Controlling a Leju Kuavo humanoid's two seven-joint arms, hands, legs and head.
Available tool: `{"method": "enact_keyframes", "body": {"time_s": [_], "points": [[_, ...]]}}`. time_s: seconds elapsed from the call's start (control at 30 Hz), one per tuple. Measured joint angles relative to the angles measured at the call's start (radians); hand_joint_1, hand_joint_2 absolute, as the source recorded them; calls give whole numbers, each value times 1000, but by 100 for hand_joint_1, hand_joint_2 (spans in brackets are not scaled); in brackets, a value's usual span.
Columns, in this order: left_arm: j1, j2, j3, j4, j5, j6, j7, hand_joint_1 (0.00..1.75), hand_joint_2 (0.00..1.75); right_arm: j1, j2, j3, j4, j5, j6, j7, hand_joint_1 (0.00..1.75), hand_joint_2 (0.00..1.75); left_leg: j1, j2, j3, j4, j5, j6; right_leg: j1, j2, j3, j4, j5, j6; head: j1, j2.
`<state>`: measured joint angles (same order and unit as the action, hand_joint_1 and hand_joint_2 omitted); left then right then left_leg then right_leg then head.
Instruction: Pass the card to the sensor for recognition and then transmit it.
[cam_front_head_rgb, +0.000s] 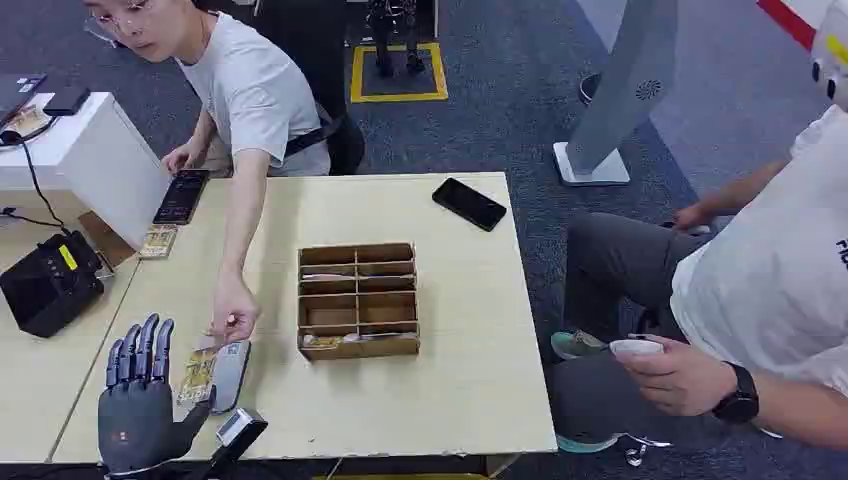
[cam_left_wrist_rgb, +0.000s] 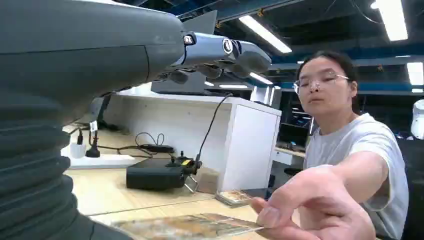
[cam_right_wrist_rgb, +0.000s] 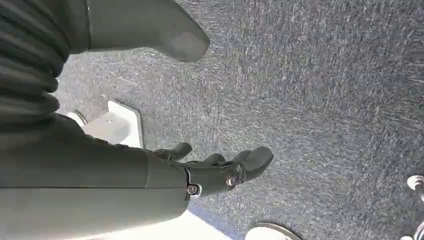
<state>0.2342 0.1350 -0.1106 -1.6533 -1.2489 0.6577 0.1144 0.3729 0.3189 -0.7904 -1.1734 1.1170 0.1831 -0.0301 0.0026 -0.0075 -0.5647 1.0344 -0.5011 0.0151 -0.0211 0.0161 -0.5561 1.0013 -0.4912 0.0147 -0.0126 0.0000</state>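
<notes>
You have one light wooden table before you, and two people: one leans in from the far left side, one sits at the right holding a small white object. One cardboard divider box stands mid-table. One black device with a yellow tag sits on the neighbouring desk to the left. Two dark phones lie out: one at the far right corner, one at the far left. Your left hand hovers at the near left edge, fingers upright and slightly spread; the card is in the air just beside its thumb, next to a grey sensor pad, with the leaning person's hand holding its far end. Whether your thumb touches the card, you cannot tell. Your right hand hangs over grey carpet, fingers loosely curled on nothing.
</notes>
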Motion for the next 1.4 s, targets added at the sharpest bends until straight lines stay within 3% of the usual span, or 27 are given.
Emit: {"method": "enact_keyframes", "body": {"time_s": [0.77,0.93,1.1,1.33,1.4], "points": [[-1,0,7,0,37,5,-24,175,175,-16,0,-5,15,18,-8,-15,0,175,0,0,0,0,0,0,0,0,0,0,0,0,0,0],[-1,0,7,-1,144,25,-121,175,175,-25,0,-18,23,44,-8,-37,0,175,0,0,0,0,0,0,0,0,0,0,0,0,0,0],[1,0,7,-10,323,24,-207,175,175,-38,0,-39,36,57,-11,-54,0,175,0,0,0,0,0,0,0,0,0,0,0,0,0,0],[1,-15,14,-31,447,-22,-232,175,175,-40,0,-39,44,52,-18,-47,0,175,0,0,0,0,0,0,0,0,0,0,0,0,0,0],[1,-21,16,-37,548,-70,-246,175,175,-40,0,-39,45,41,-21,-40,0,175,0,0,0,0,0,0,0,0,0,0,0,0,0,0]]}}
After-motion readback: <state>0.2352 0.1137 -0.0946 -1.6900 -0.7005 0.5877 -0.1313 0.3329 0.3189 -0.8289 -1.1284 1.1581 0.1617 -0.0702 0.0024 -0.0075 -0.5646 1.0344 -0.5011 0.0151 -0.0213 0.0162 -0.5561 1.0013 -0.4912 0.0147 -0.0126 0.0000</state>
